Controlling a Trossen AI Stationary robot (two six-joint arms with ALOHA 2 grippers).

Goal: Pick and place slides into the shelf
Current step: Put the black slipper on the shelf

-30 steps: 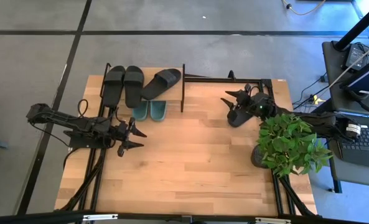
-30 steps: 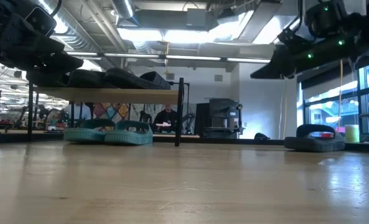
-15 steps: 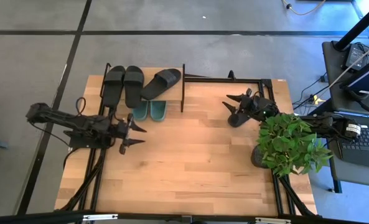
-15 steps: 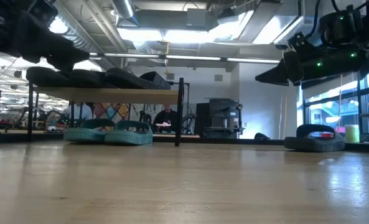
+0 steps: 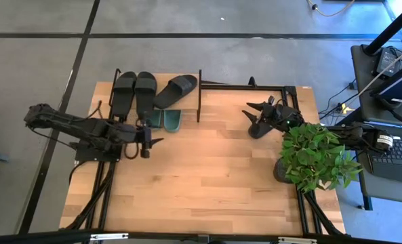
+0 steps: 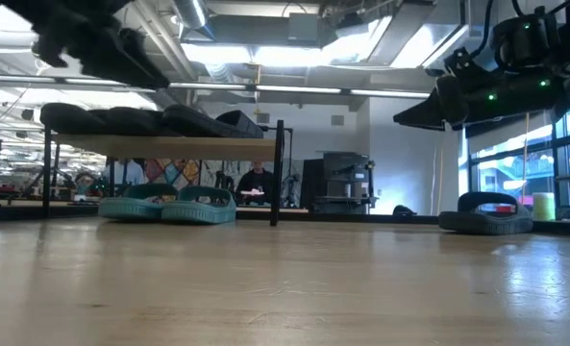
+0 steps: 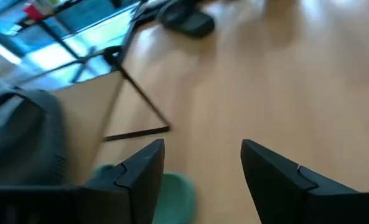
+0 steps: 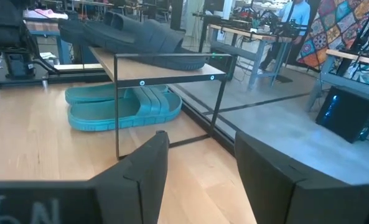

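One black slide is lying on the table, well apart from the shelf, under the right gripper, hovering with fingers parted and empty; foam appears light, soft, best pinched at the strap.

We see three matte black slides on the shelf, whose frame is thin black metal with a light wood board, at upper left of the high view. Beneath lie two teal-green slides. The counter is pale blond wood with faint plank stripes. A leafy plant at right is bright green; the floor is grey.
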